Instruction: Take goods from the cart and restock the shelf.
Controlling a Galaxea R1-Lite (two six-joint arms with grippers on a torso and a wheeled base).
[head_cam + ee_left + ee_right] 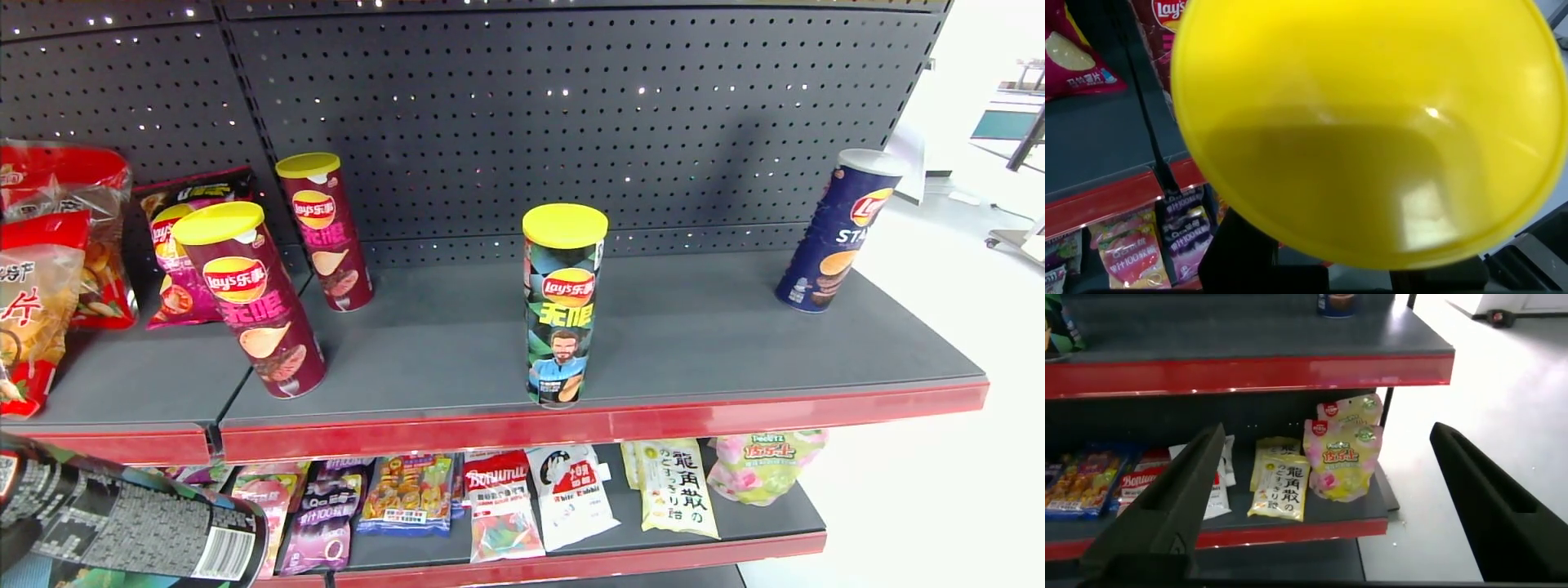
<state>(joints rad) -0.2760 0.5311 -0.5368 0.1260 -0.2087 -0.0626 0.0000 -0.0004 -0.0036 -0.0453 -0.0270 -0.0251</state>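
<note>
Currently: chips can (pixel 122 523), yellow lid (pixel 1364 122), lying tilted at lower left, low before the upper shelf (pixel 694 327); pinched in left gripper (pixel 1380 273), dark fingers (pixel 1257 253) flanking it beneath the lid. Right gripper (pixel 1347 514): spread wide, empty, facing snack bags (pixel 1343 453).

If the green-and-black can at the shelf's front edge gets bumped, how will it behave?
The can is tall and narrow, so it probably tips easily. It stands close to the red shelf lip, so toppling forward might send it off. Being round, it would likely roll once down.
</note>
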